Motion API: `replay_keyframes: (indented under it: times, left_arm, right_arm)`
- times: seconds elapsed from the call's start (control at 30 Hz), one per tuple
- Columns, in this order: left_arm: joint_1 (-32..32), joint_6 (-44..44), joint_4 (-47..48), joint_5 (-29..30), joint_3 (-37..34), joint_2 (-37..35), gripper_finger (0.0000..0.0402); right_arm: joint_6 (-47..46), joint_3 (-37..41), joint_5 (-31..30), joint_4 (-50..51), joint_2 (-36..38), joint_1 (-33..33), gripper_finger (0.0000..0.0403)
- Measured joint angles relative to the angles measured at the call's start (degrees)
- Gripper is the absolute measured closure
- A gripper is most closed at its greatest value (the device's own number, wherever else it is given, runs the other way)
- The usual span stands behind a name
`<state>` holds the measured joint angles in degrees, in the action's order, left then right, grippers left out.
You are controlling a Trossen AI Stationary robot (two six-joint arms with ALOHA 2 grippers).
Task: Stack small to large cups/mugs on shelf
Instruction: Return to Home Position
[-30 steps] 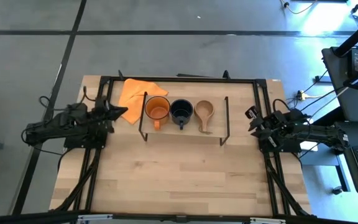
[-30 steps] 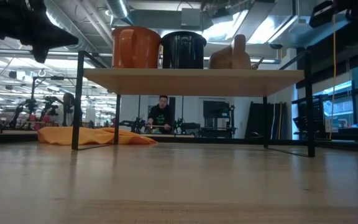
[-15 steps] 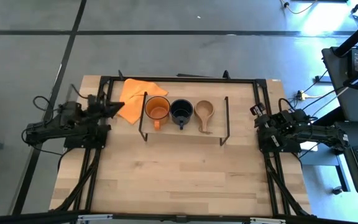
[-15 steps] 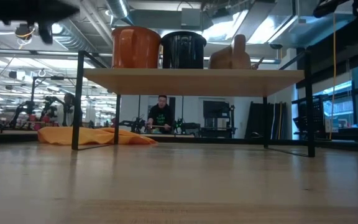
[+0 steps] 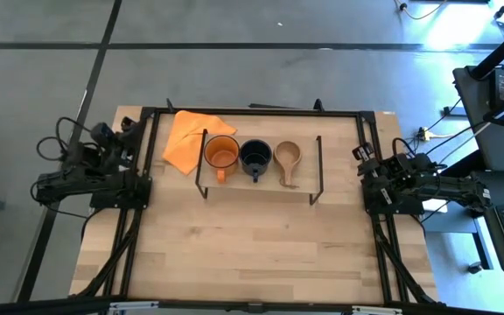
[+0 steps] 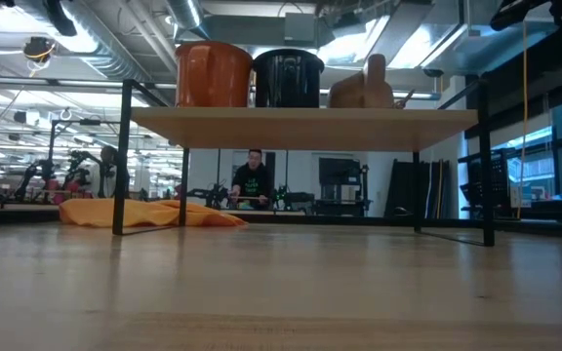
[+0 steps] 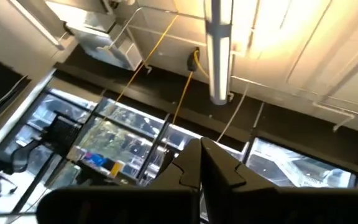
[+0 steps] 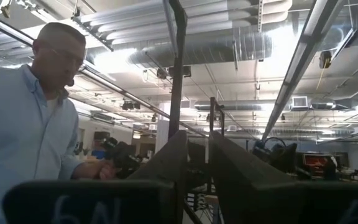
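Observation:
Three cups stand by their bases in a row on the shelf [image 5: 261, 179], a light-wood board [image 6: 301, 117] on black wire legs: an orange mug [image 5: 221, 155] [image 6: 213, 75], a dark navy mug [image 5: 255, 156] [image 6: 288, 78] and a small tan wooden cup [image 5: 288, 159] [image 6: 364, 88] with a long handle. My left gripper [image 5: 116, 136] [image 7: 201, 163] is at the table's left edge, tipped up toward the ceiling, shut and empty. My right gripper [image 5: 363, 159] [image 8: 197, 155] is at the right edge, a narrow gap between its fingers, empty.
A flat orange cloth [image 5: 191, 136] [image 6: 144, 213] lies on the table at the far left, beside the shelf. A black frame [image 5: 252, 112] runs around the table. A person [image 8: 23, 118] stands beyond the table's front side; another person [image 6: 252, 180] is far behind.
My left gripper has drawn back from beside the orange cloth toward the table's left edge, rising and tipping upward, out of the low view. My right gripper has drawn back a little toward the right edge. The cups have stayed in place.

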<state>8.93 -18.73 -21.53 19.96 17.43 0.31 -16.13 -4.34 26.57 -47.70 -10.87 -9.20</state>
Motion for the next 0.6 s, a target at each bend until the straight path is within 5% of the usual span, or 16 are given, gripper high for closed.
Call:
replay_keyframes:
  times: [0.33,0.6]
  left_arm:
    - [0.0,-0.4,-19.4,-3.4,-12.4,0.0,0.0401]
    - [0.0,-0.7,-17.2,-5.3,-15.6,0.0,0.0401]
  right_arm:
    - [0.0,0.0,0.0,0.4,0.0,0.0,0.0334]
    - [-0.2,0.0,0.0,0.4,0.0,0.0,0.0334]
